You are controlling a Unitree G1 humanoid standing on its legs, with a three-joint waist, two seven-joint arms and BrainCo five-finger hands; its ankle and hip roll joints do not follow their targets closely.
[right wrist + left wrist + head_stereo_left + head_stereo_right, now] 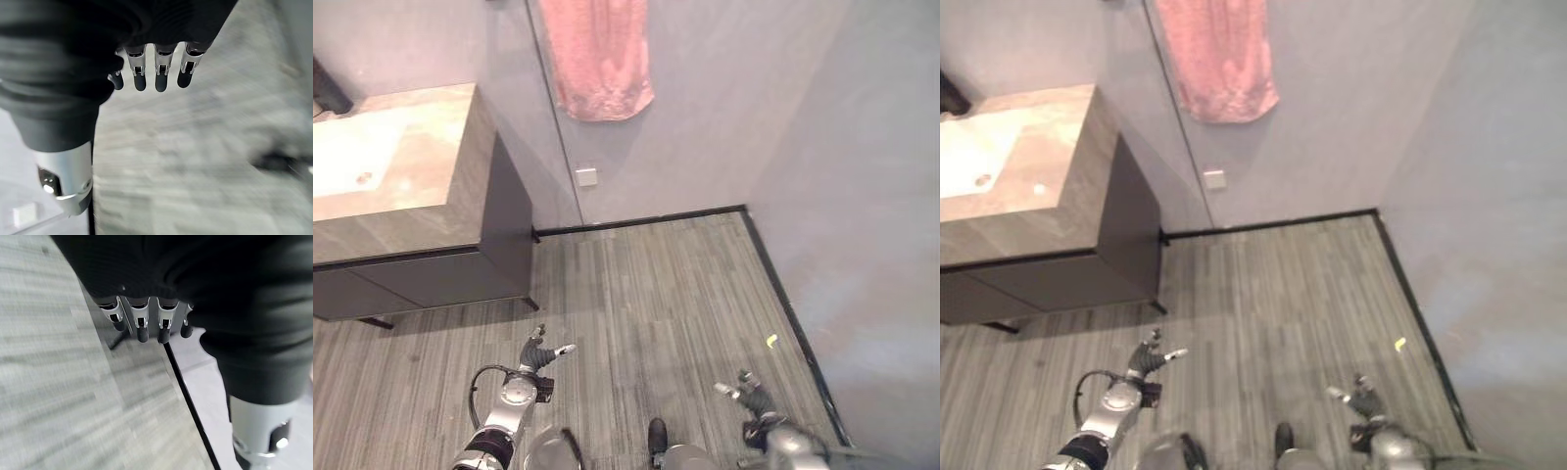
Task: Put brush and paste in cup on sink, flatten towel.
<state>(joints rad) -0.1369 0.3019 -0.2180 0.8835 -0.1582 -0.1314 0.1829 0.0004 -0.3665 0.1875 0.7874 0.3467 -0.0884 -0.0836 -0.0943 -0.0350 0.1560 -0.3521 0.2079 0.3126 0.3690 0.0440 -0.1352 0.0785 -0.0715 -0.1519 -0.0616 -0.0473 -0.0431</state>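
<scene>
A pink towel (600, 57) hangs on the grey wall at the top, its lower edge bunched and uneven. The stone sink counter (431, 191) with its pale basin (352, 157) stands at the upper left on a dark cabinet. My left hand (540, 356) hangs low over the wooden floor in front of the cabinet, fingers (142, 325) straight and empty. Low at the right, my right hand (751, 391) is also open, its fingers (161, 73) relaxed with nothing in them.
A white wall socket (586, 176) sits below the towel. A dark skirting line (636, 221) runs along the wall and down the right side. A small yellow scrap (771, 341) lies on the floor near the right wall. A dark object (331, 93) stands at the counter's back.
</scene>
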